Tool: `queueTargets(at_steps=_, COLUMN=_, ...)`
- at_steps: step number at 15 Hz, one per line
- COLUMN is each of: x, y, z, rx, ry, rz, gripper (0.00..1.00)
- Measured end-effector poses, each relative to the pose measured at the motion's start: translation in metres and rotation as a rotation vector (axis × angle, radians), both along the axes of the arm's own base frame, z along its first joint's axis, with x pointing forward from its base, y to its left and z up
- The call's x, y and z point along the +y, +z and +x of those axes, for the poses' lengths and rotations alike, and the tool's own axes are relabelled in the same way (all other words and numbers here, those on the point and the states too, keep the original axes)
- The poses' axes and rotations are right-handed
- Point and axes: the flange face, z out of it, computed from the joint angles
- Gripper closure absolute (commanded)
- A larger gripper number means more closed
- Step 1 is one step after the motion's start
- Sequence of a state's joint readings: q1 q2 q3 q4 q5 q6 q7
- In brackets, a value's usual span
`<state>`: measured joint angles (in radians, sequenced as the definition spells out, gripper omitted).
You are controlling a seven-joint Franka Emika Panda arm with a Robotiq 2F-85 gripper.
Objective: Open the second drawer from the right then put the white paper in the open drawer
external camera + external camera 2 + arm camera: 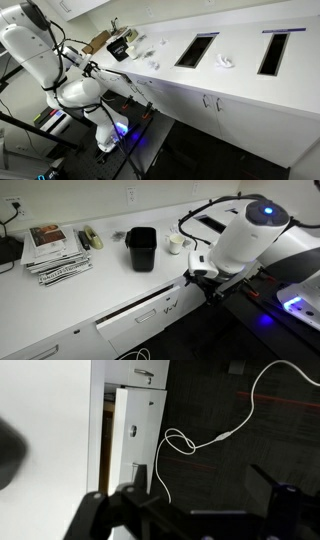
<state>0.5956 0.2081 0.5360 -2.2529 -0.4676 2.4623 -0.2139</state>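
The drawer with a plain white flat front [136, 432] stands partly open. A strip of its tan wood interior [105, 445] shows in the wrist view. In an exterior view the same drawer front [148, 308] sits slightly out from the counter. My gripper [190, 510] hangs in front of the drawer over the dark floor, open and holding nothing. It also shows in an exterior view [203, 277], just off the counter's edge. A crumpled white paper [226, 62] lies on the counter between two rectangular openings, far from the gripper.
A black bin [141, 248], a white cup [175, 244] and a stack of magazines [55, 252] stand on the counter. White doors with bar handles [210, 102] are below it. A white cable [185, 440] lies on the floor.
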Motion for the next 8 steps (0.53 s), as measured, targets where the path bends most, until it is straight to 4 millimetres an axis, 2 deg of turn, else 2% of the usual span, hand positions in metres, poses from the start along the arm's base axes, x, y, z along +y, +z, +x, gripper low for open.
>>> queueTargets(at_steps=6, x=0.072, y=-0.090, z=-0.016, rx=0.009, ry=0.073, rz=-0.031, gripper=0.00)
queueTargets(at_steps=8, x=0.089, y=-0.112, z=-0.023, rx=0.027, ry=0.084, rz=-0.036, gripper=0.00)
